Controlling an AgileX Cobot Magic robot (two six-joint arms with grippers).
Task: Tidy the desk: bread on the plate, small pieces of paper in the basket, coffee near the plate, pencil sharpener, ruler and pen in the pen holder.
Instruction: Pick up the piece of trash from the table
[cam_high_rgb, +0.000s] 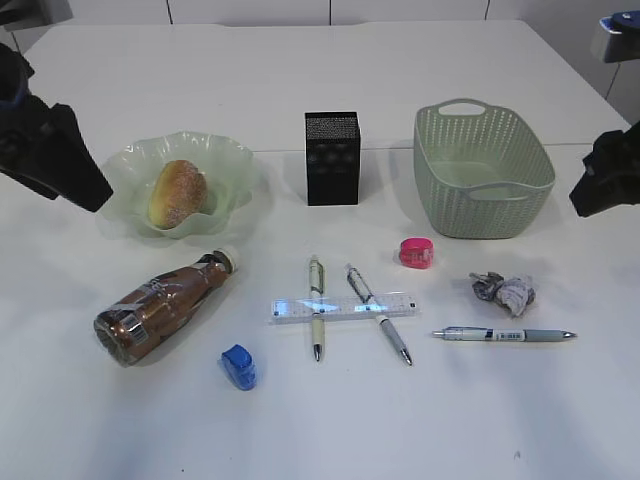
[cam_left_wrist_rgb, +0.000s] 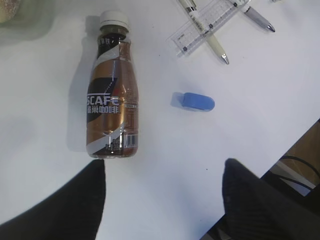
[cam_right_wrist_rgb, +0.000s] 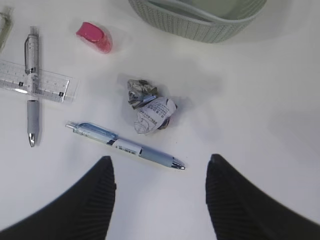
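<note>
The bread (cam_high_rgb: 178, 194) already lies in the plate (cam_high_rgb: 128, 160), which sits on the desk (cam_high_rgb: 320, 430) to the left of the pen holder (cam_high_rgb: 332, 158). The basket (cam_high_rgb: 482, 172) stands to the right of the pen holder, holding nothing that can be seen. The coffee (cam_high_rgb: 165, 306) lies on its side in front of the plate, its white cap pointing back towards the plate's rim. In front of the pen holder, the ruler (cam_high_rgb: 343, 308) rests crosswise over two pens (cam_high_rgb: 317, 318) lying side by side. A blue sharpener (cam_high_rgb: 239, 367) lies left of the ruler and closer to the desk's front edge; a pink sharpener (cam_high_rgb: 415, 253) lies right of the ruler, towards the basket. Two crumpled paper balls (cam_high_rgb: 505, 292) sit in front of the basket, touching each other, with a third pen (cam_high_rgb: 505, 335) just in front of them.

The left gripper (cam_left_wrist_rgb: 165, 200) hovers above the desk beside the coffee's base, fingers apart and empty. The right gripper (cam_right_wrist_rgb: 159, 200) hangs over the third pen, fingers apart, holding nothing.
</note>
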